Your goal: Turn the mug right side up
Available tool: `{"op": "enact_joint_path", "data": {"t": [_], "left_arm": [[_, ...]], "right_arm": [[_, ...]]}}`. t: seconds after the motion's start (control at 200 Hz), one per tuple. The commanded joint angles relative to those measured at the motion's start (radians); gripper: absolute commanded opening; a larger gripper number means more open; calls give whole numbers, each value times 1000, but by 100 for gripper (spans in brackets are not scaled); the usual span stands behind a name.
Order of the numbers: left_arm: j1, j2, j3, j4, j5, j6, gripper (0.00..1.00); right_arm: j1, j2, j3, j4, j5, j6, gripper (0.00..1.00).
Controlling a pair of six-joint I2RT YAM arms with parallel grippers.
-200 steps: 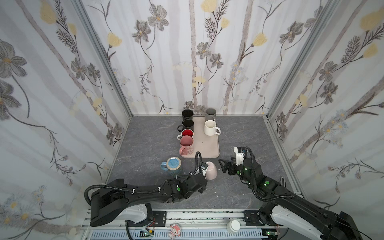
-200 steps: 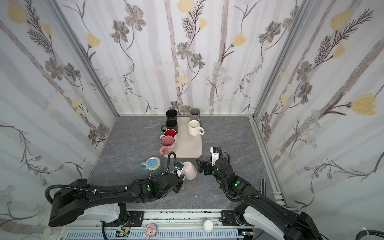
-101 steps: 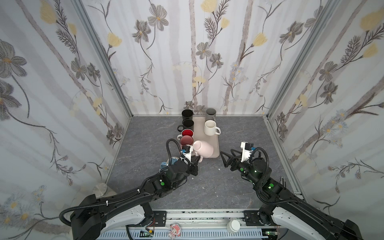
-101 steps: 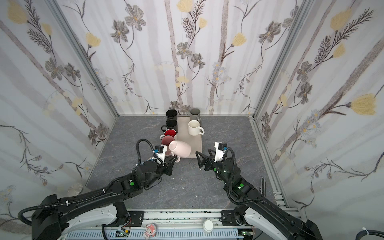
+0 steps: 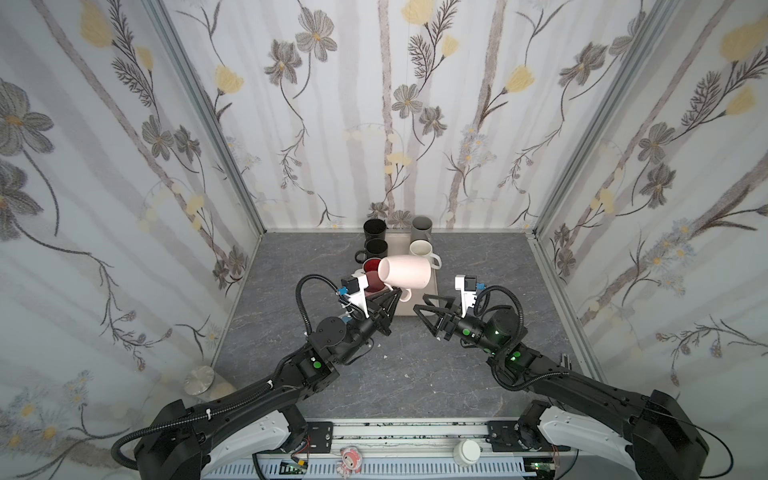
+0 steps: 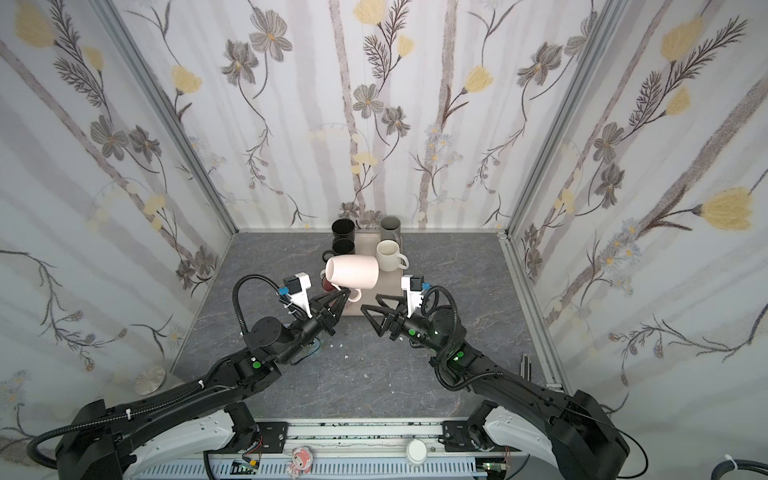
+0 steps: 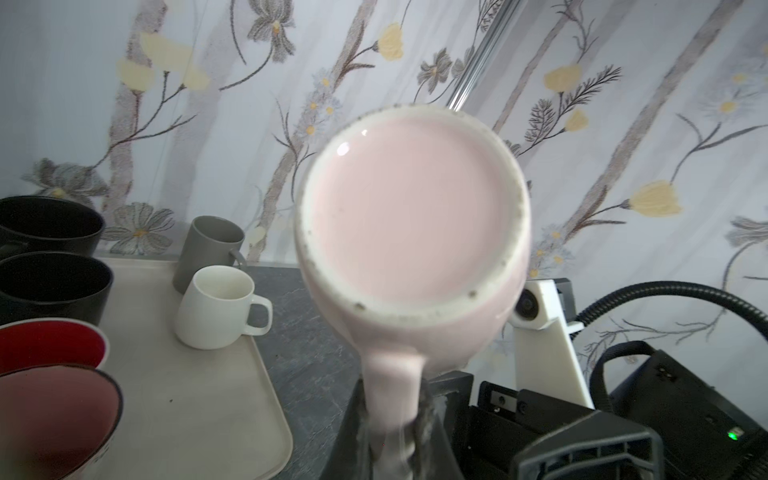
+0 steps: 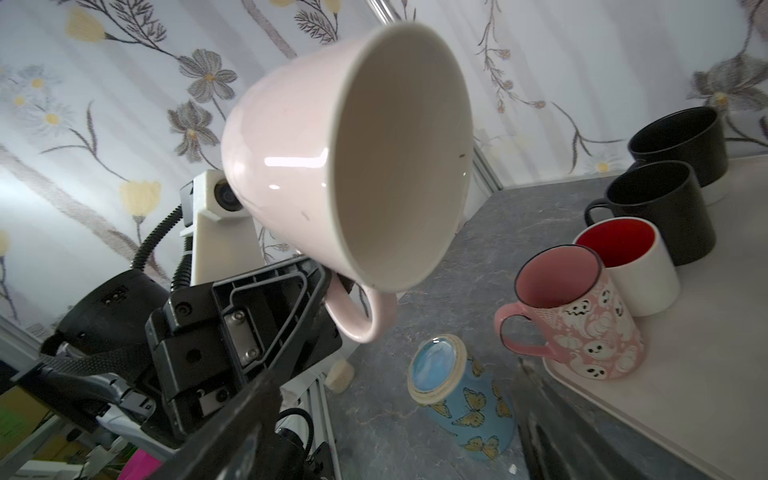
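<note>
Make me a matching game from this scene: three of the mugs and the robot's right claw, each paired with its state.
1. pale pink mug
2. blue butterfly mug
3. ghost mug
4. right gripper

A. upside down on the table
B. open, holding nothing
C. up in the air, tipped sideways
D. upright on the tray

Pairs: 1-C, 2-A, 3-D, 4-B.

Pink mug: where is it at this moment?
In both top views the pink mug is in the air at the middle, on its side, its handle in the left hand, overlapping the tray.
</note>
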Motion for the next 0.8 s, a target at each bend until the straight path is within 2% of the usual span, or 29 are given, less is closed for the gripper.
{"op": "enact_joint_path", "data": {"t": [0.0, 0.345, 0.605, 0.794], "left_arm": [[3, 8, 1, 215, 65, -31, 0], [5, -3, -24, 282, 104, -76, 0], [6, -4, -32, 306, 105, -104, 0], [7, 23, -19, 315, 126, -123, 0]], "right_arm": [[18, 46, 31, 191, -64, 56, 86], [35, 109, 25, 434, -46, 146, 75], [28, 166, 47, 532, -85, 204, 50], [30, 178, 59, 520, -83, 202, 38]]}}
